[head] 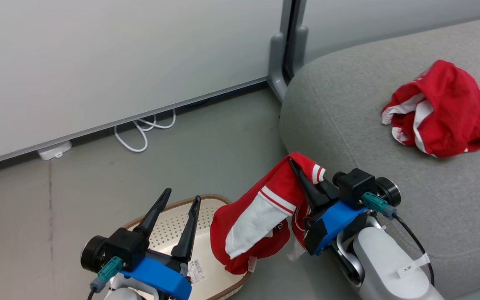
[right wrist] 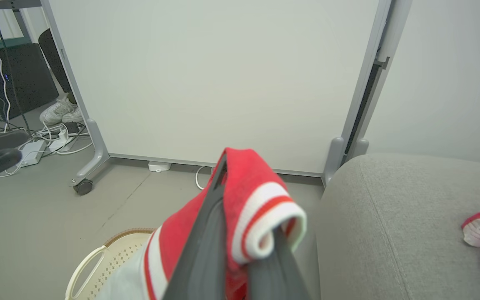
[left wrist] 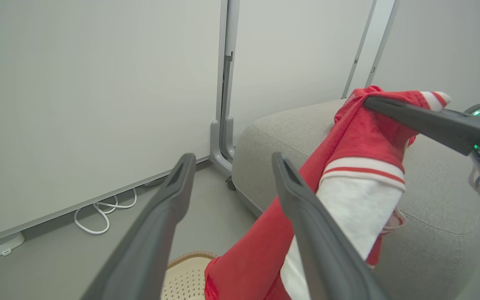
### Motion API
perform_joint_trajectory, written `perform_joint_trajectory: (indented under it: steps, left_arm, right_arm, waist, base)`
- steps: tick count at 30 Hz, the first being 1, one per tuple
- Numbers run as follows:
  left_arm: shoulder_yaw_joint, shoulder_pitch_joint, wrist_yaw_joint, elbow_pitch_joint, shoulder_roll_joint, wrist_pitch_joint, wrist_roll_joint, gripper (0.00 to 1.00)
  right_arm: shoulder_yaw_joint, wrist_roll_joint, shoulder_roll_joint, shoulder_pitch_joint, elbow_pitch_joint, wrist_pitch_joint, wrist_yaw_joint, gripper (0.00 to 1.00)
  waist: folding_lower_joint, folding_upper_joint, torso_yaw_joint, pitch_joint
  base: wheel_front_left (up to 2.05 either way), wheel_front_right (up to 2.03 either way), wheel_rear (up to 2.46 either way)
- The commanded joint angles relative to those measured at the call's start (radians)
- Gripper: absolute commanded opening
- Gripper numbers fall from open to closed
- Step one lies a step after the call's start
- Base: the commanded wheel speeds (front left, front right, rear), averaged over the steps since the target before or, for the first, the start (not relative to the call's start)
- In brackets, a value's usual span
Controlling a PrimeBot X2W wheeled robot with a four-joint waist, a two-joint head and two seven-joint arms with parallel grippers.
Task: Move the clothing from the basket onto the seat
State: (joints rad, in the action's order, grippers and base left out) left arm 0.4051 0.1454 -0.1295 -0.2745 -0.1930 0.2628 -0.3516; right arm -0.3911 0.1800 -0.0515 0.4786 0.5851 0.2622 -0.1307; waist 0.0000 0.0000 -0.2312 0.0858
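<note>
A red garment with white panels and stripes (head: 261, 216) hangs from my right gripper (head: 296, 164), which is shut on its top fold, lifted between the basket and the seat edge. That garment (left wrist: 361, 146) drapes down in the left wrist view, and its trim (right wrist: 261, 212) curls over the shut fingers in the right wrist view. A second red garment (head: 438, 110) lies crumpled on the grey seat (head: 348, 104). The cream basket (head: 169, 227) with a brown rim sits on the floor at lower left. My left gripper (head: 181, 198) is open above the basket, holding nothing.
A pale partition wall (head: 119, 50) with a grey metal foot (head: 279, 62) stands behind. A white cable (head: 140, 133) and a small white box (head: 54, 151) lie at its base. In the right wrist view, a caster (right wrist: 83, 186), more cables and a white shoe (right wrist: 58, 111) sit far left.
</note>
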Motion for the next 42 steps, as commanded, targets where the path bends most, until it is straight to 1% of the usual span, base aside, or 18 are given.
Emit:
perform_joint_trajectory:
  steps: [1,5,6,11,12,22,30,38,42]
  left_arm:
    - [0.001,0.013,-0.002,0.002,-0.005,0.003,0.003,1.00]
    - [0.004,0.024,-0.002,0.006,-0.007,0.003,0.004,1.00]
    - [0.007,0.026,-0.002,0.007,-0.009,0.003,0.005,1.00]
    - [0.006,0.031,-0.002,0.011,-0.014,0.003,0.005,1.00]
    - [0.006,0.031,-0.002,0.011,-0.014,0.003,0.005,1.00]
    - [0.017,0.046,-0.002,0.017,-0.021,0.003,0.001,1.00]
    - [0.019,0.046,-0.002,0.014,-0.028,0.003,0.003,1.00]
    - [0.027,0.048,-0.002,0.012,-0.030,0.003,0.002,1.00]
    - [0.023,0.048,-0.002,0.018,-0.034,0.003,0.011,1.00]
  right_arm:
    - [0.003,0.006,0.000,-0.008,-0.006,0.004,0.000,0.00]
    - [0.014,0.002,0.001,-0.014,-0.011,0.004,0.000,0.00]
    - [0.022,0.001,0.001,-0.012,-0.013,0.004,0.000,0.00]
    - [0.029,0.006,0.001,-0.018,-0.022,0.004,0.000,0.00]
    - [0.029,0.006,0.001,-0.018,-0.022,0.004,0.000,0.00]
    - [0.034,0.018,0.002,-0.030,-0.040,0.004,0.000,0.00]
    - [0.038,0.023,0.002,-0.036,-0.046,0.004,0.000,0.00]
    - [0.054,0.018,0.002,-0.035,-0.048,0.004,0.000,0.00]
    - [0.082,0.033,0.001,0.003,-0.056,0.004,0.000,0.00]
  waist:
    - [0.0000,0.0000,-0.040,0.004]
    - [0.0000,0.0000,-0.098,0.006]
    - [0.0000,0.0000,-0.125,0.008]
    - [0.0000,0.0000,-0.181,0.015]
    - [0.0000,0.0000,-0.181,0.015]
    - [0.0000,0.0000,-0.261,0.034]
    - [0.0000,0.0000,-0.288,0.045]
    - [0.0000,0.0000,-0.284,0.049]
    - [0.0000,0.0000,-0.281,0.059]
  base:
    - [0.00,0.00,0.00]
    - [0.00,0.00,0.00]
    - [0.00,0.00,0.00]
    - [0.00,0.00,0.00]
    - [0.00,0.00,0.00]
    - [0.00,0.00,0.00]
    - [0.00,0.00,0.00]
    - [0.00,0.00,0.00]
    - [0.00,0.00,0.00]
